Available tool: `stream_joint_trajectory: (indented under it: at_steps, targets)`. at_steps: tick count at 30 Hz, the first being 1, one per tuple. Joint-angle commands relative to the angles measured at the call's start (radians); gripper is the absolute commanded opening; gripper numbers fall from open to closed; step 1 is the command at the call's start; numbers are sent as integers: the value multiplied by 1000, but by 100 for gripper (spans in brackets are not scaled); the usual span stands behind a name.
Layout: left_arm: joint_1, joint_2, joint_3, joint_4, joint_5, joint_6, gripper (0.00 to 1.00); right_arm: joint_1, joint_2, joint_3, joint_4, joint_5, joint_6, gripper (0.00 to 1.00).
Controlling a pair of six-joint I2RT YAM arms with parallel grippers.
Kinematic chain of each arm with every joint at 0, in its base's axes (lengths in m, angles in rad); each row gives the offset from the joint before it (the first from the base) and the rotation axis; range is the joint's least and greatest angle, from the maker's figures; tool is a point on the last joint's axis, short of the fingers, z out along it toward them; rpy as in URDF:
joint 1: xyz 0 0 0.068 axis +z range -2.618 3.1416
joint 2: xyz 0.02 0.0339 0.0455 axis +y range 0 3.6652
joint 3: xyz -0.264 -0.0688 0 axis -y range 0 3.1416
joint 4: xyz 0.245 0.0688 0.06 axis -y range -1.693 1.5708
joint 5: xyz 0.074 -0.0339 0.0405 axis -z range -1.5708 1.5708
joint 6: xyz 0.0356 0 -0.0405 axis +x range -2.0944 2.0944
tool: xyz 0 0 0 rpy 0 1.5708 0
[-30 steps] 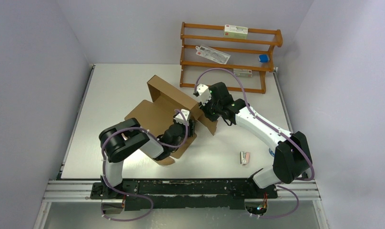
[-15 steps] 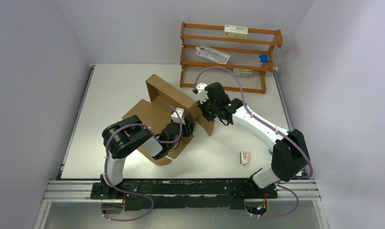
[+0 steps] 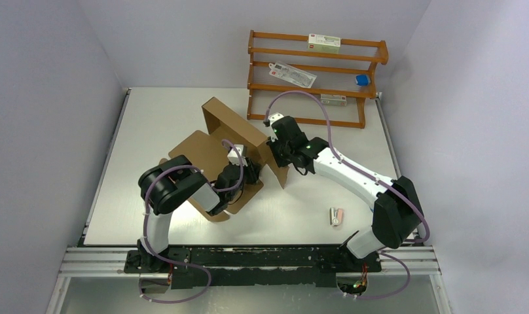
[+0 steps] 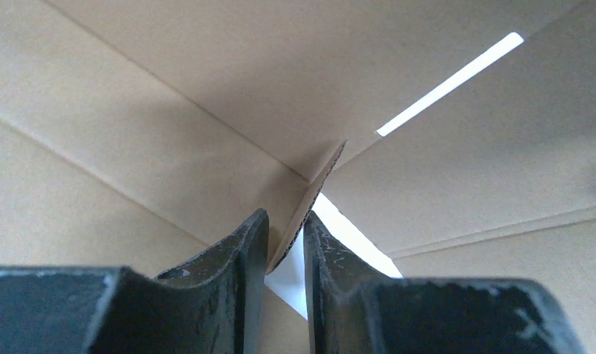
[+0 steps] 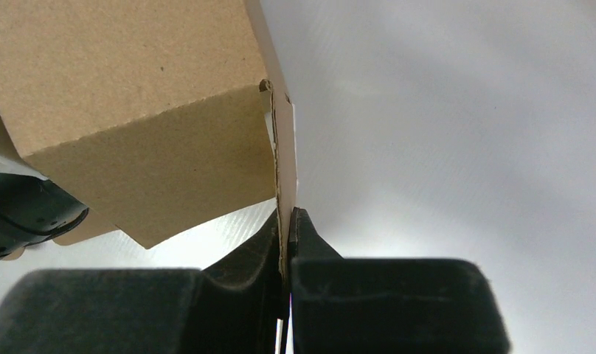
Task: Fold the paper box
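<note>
Two grippers: we find both on the paper box, one at each side of it.
Paper box: brown corrugated cardboard, partly folded. It sits on the table just in front of the wooden rack, off the rack's left end and toward the arms' bases.
Box shape: one long wall stands up on the side nearest the rack, near the rack's left post but apart from it. A flat panel spreads away from the rack, under the left arm.
Left gripper: drawn narrow, with the thin edge of a cardboard flap standing between its two still-parted fingers at an inside corner of the box. We also see a slit in the panel beyond, with light coming through it.
Right gripper: closed tight on the edge of an end panel, at the end of the box that lies in front of the rack's left half.
Rack contents: we see a white-green carton on the top shelf, a flat packet one shelf down, and a small blue thing at the right end.
Loose item: a small white and pink object lies on the table well in front of the rack's right half, apart from the box.
</note>
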Motion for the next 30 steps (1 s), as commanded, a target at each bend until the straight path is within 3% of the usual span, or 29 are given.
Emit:
stream_joint_trajectory:
  at_steps: [1,6,15,30]
  targets:
    - [25,7,3,-16,21,-32,29,7,6,30,11,68,100,5]
    - [28,38,9,6,55,-53,29,12,42,86,-34,105,221,5]
    - [27,62,2,27,85,-87,28,29,76,137,-84,234,294,7]
    - [8,103,-2,104,131,-132,26,29,113,146,-13,246,556,14]
